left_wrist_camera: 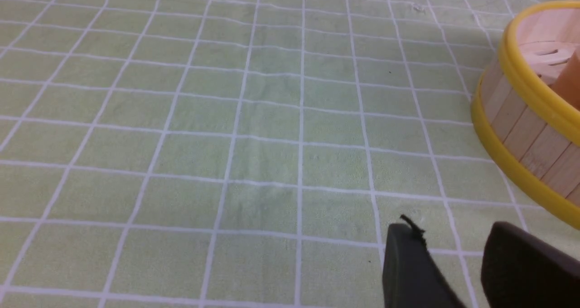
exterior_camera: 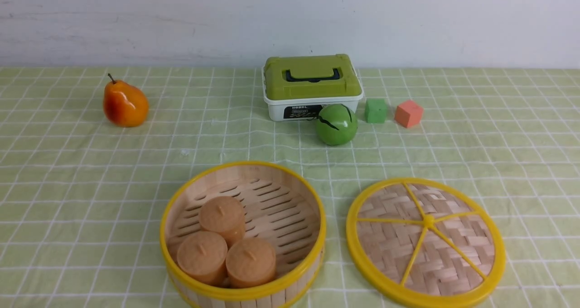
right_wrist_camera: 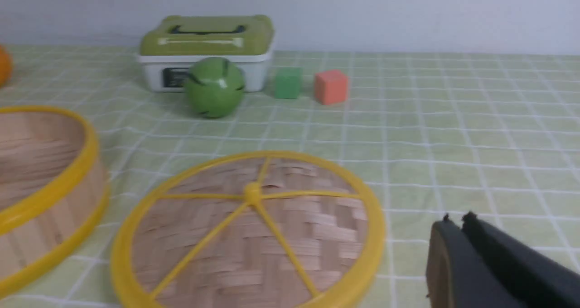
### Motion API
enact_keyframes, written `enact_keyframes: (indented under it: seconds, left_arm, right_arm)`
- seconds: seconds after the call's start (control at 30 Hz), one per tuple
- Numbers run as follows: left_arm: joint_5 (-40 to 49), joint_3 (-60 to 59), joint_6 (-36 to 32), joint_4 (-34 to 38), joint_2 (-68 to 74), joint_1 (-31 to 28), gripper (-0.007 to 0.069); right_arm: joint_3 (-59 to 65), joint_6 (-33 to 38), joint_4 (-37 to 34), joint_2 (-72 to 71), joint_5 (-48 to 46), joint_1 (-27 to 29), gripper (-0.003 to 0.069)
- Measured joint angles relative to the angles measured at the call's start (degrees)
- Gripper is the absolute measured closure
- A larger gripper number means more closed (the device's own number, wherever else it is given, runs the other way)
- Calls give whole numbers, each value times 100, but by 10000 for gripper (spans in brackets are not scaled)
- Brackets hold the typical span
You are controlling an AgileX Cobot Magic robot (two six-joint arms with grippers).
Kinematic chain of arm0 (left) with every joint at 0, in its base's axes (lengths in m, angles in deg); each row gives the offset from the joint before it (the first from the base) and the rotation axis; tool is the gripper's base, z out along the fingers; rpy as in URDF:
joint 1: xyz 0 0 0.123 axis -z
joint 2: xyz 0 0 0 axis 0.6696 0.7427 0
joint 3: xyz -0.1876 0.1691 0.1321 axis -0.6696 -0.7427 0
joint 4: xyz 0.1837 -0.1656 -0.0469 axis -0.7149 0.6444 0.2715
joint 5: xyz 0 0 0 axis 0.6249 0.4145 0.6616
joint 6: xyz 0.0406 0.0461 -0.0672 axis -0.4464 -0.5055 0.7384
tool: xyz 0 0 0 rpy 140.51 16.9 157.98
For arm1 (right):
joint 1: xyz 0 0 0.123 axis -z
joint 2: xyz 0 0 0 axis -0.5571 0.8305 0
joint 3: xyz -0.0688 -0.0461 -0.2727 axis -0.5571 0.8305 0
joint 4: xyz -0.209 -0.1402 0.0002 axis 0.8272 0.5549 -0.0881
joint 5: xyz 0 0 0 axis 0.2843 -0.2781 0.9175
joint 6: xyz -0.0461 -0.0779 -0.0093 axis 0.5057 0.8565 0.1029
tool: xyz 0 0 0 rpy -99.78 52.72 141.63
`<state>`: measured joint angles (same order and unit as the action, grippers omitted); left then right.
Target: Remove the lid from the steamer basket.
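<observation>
lid (exterior_camera: 426,242) flat at lower right, apart from steamer basket (exterior_camera: 244,294): uncovering looks done | right gripper (right_wrist_camera: 455,219) closed, empty | left gripper (left_wrist_camera: 448,230) parted, empty

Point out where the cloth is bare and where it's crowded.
Bare: the wide left stretch between the pear and the steamer basket; also right of the orange cube, behind the lid. Crowded: green box, green ball and green cube bunch at back centre; basket and lid leave a narrow gap.

Right wrist view is soft all over! Fingers (right_wrist_camera: 498,271) of the right gripper (right_wrist_camera: 455,222) cut at the edge. Beyond the lid (right_wrist_camera: 249,231) from them, the steamer basket (right_wrist_camera: 45,176) sits half out of frame. Green-lidded box (exterior_camera: 312,88) label unreadable.
</observation>
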<state>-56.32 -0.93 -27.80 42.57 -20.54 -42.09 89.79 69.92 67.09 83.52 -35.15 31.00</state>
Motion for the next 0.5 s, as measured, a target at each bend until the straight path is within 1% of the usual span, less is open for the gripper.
enact_keyframes:
  seconds: [0.07,0.13,0.17,0.2,0.3,0.5]
  left_arm:
    - [0,0,0,0,0,0,386]
    - [0,0,0,0,0,0,386]
    - [0,0,0,0,0,0,386]
    - [0,0,0,0,0,0,386]
    - [0,0,0,0,0,0,386]
    - [0,0,0,0,0,0,386]
  right_arm:
    - [73,0,90,-244,-169,467,644]
    - [73,0,174,-313,-467,661,641]
    - [73,0,171,-319,-498,671,641]
    - [77,-24,190,-322,-784,708,637]
    - [77,-162,190,-322,-1151,708,634]
    - [52,-409,190,-322,-1385,594,624]
